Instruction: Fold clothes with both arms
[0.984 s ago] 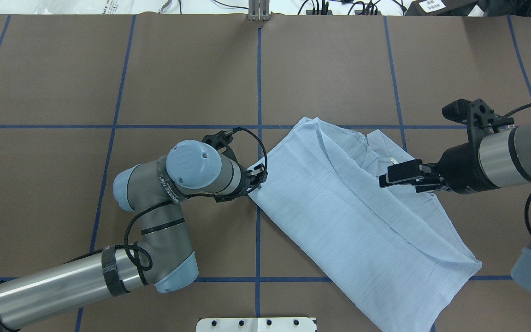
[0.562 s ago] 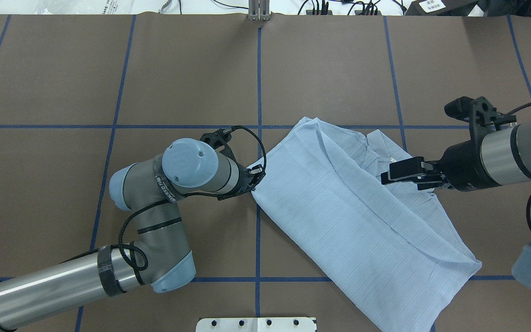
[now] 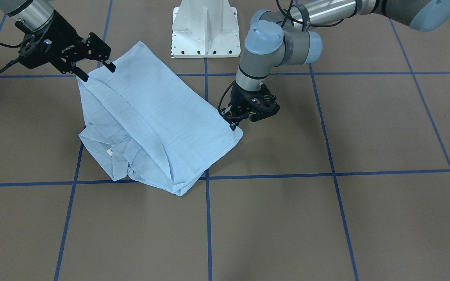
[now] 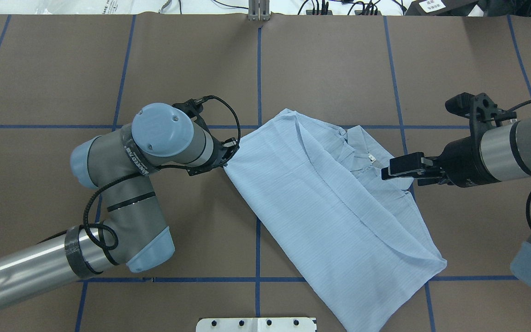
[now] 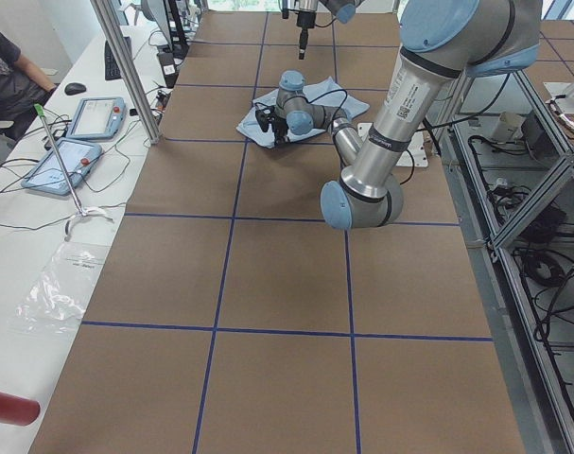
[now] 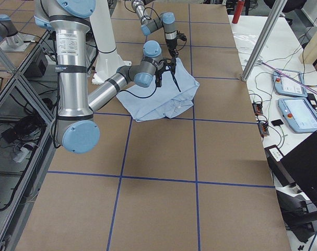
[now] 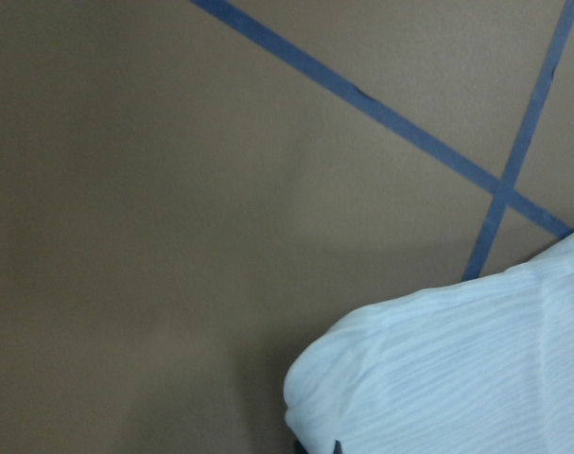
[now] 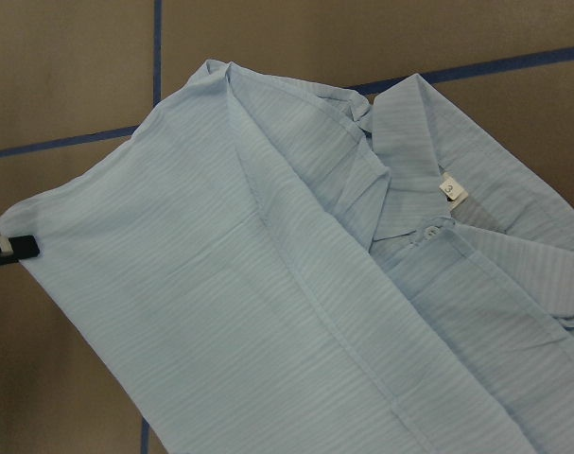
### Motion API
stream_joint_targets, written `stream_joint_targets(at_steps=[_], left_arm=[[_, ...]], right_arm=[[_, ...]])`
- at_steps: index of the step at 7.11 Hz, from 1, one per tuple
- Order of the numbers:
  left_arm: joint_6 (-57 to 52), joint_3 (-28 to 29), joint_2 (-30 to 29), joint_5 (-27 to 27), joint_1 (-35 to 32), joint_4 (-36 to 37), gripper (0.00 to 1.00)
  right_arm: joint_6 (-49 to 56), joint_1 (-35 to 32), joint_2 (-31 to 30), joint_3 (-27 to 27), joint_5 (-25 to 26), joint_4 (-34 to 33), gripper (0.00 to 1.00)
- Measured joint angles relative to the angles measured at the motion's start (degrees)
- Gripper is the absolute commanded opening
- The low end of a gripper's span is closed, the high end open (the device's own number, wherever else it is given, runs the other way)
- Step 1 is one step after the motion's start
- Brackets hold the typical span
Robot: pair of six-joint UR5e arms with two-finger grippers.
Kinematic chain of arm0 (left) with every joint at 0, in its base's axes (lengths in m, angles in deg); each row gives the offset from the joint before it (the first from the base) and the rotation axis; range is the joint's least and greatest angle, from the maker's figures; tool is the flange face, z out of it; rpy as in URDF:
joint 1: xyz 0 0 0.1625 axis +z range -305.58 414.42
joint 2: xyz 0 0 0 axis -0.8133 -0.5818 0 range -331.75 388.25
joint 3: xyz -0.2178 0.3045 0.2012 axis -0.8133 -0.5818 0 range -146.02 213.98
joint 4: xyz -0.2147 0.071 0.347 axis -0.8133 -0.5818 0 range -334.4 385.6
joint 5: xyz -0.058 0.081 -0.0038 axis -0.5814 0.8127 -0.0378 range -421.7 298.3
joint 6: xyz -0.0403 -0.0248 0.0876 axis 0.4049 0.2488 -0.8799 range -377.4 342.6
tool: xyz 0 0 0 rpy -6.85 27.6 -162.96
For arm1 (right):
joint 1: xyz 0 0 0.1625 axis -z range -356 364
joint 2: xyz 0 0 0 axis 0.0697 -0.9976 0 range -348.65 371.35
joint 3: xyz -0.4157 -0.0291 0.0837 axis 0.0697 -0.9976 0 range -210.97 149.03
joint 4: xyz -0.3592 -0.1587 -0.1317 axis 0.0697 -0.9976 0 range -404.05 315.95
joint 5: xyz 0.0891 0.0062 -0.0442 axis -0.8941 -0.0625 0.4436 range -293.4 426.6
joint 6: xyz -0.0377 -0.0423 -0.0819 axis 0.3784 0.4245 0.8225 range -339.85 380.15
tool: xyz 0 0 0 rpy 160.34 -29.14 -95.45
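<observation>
**Fingers on a soft shirt: one pair pinched, one pair apart**

Fingers of the left gripper point(image 3: 234, 123) are pressed together on the left corner of the shirt point(image 4: 321, 203), low at the table point(image 4: 339, 69). The cloth is seen reaching down to the fingertips in the left wrist view. Fingers of the right gripper point(image 3: 98, 73) are spread apart and nothing is held between them. This gripper is kept above the right edge of the shirt, just beside the collar point(image 4: 360, 145) and the small white label point(image 4: 372, 157).

The shirt is laid flat on the brown table, a little right of the middle. It is already folded lengthwise, with a long seam down the top layer. It runs on a slant from far left to near right, across the blue lines point(image 4: 258, 69).

The cloth is judged to be thin, light and limp, so little force should be needed. It cannot be pushed; it can only be pulled or lifted, and any part that is not held will sag. Since several layers are stacked, a shallow pinch may catch only the top one, and the fold may then open.

A hold is best taken at a corner or a doubled edge, with all layers between the fingers. For the right gripper, the edge just near of the collar seems suitable. The collar itself is likely stiffer and thicker, and it may slip from a light pinch.
</observation>
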Motion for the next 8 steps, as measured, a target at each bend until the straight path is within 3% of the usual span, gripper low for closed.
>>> stream_joint_targets(at_steps=[2, 3, 6, 8], left_arm=[[-6.0, 4.1, -0.9, 2.1, -5.0, 0.1, 0.0], [-8.9, 9.2, -2.8, 4.7, -6.6, -1.6, 0.0], [-11.8, 33.7, -14.5, 8.6, -8.9, -18.9, 0.0], [-13.3, 41.5, -17.8, 11.4, -9.6, -27.4, 0.0]], right_arm=[[-0.1, -0.1, 1.0, -0.5, 0.2, 0.0, 1.0], [-0.1, -0.1, 1.8, -0.8, 0.4, -0.1, 1.0], [-0.2, -0.5, 2.5, -1.5, 0.6, -0.2, 1.0], [-0.2, -0.6, 2.6, -1.8, 0.8, -0.2, 1.0]])
